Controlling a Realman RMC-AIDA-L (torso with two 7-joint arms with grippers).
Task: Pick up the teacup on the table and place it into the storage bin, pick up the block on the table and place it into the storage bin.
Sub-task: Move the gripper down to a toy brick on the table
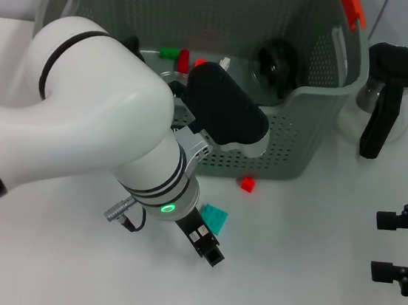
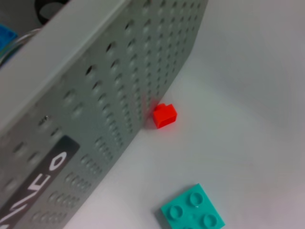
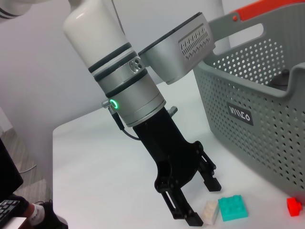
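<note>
The grey-green storage bin (image 1: 294,145) stands at the back of the white table. A round glass vessel (image 1: 275,61) that looks like the teacup lies inside it. A teal block (image 1: 216,215) lies on the table in front of the bin, and it shows too in the left wrist view (image 2: 193,214) and the right wrist view (image 3: 233,208). A small white block (image 3: 208,212) lies beside it. My left gripper (image 3: 200,202) hangs open just above these two blocks, holding nothing. A small red block (image 1: 247,184) sits against the bin's front wall.
A glass pitcher (image 1: 389,90) with a black handle stands right of the bin. Green and red blocks (image 1: 177,55) lie inside the bin. My right gripper (image 1: 398,247) hangs open above the table's right edge.
</note>
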